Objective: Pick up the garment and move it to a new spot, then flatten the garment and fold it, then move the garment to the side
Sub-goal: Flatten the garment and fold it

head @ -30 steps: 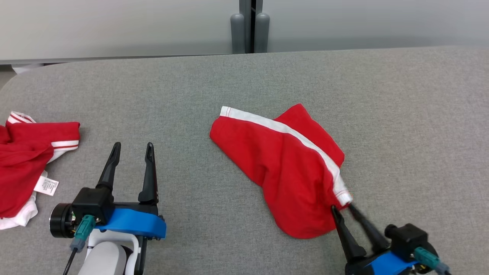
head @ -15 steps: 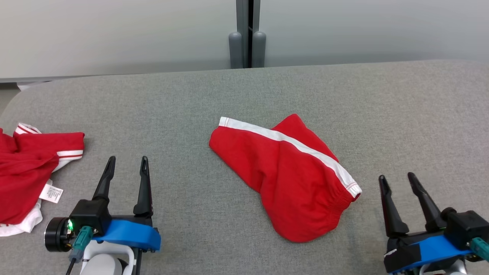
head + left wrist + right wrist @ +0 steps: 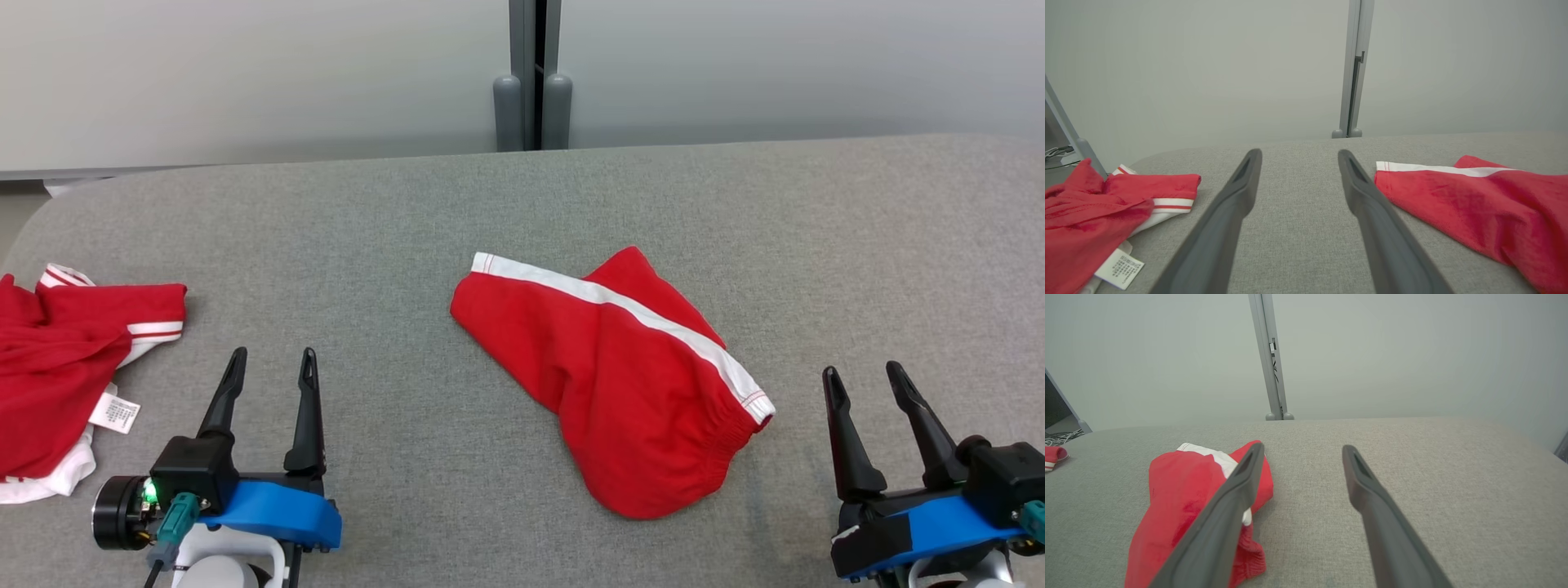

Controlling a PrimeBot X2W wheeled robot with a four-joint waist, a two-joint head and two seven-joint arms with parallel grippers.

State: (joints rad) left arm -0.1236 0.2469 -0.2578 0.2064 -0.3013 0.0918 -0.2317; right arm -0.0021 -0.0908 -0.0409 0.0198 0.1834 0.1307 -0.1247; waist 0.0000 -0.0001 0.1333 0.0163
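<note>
Garment [image 3: 612, 384], red with a white stripe, lies bunched mid-frame on the grey surface [image 3: 408, 212]; nothing grips it. Judged: placing done, flattening next. That calls for each pincer to take an edge, the waistband end at lower right and the hem at upper left, and draw them apart.

Left pincer [image 3: 272, 357] is at lower left, fingers apart, empty, pointing up-frame, well clear of the garment. Right pincer [image 3: 863, 371] is at lower right, fingers apart, empty, near the waistband end but not touching. A second red cloth [image 3: 57, 367] lies at the left edge.

Long dark tapered fingers [image 3: 307, 408] on left gripper [image 3: 273, 354] and right gripper [image 3: 861, 369]; black housings [image 3: 192, 465], blue brackets [image 3: 269, 510], teal plugs [image 3: 175, 513]. Lit green LED [image 3: 149, 491] at 7 o'clock.
</note>
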